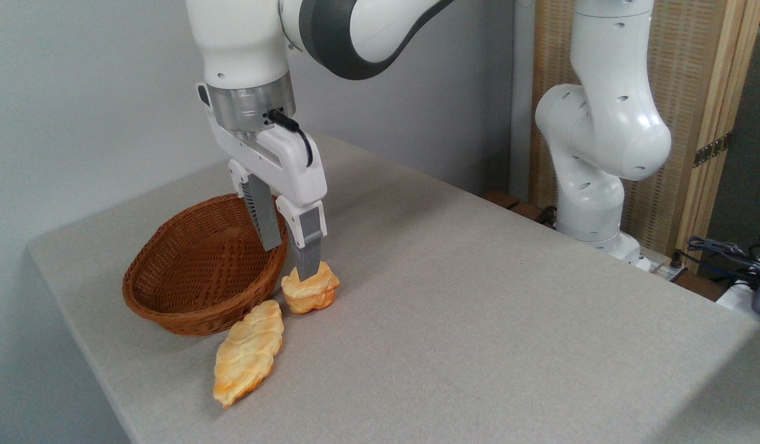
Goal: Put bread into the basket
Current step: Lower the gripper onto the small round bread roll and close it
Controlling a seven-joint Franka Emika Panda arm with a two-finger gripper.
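Judging by its looks, the bread (310,291) is light and probably a toy or foam pastry: stubby, roundish, with a pale layered top and golden sides that look a bit glossy. It sits on the table (478,296) just beside the basket (201,271), at the basket's right rim, so close I cannot tell whether they touch. I would take it across its narrow middle, low enough that the fingers bite below the flaky cap, and squeeze gently, since the layers may give or slip.

My gripper (288,258) hangs over it with the fingers spread apart. The right finger's tip meets or overlaps the bread's top; the left finger stands in front of the basket's bowl. I cannot make out whether that left tip is beside the bread or over the basket rim, as one fixed view gives me no depth there. The bread's far side is hidden.

A longer leaf-shaped pastry (249,353) lies near the basket's front, almost touching the bread.
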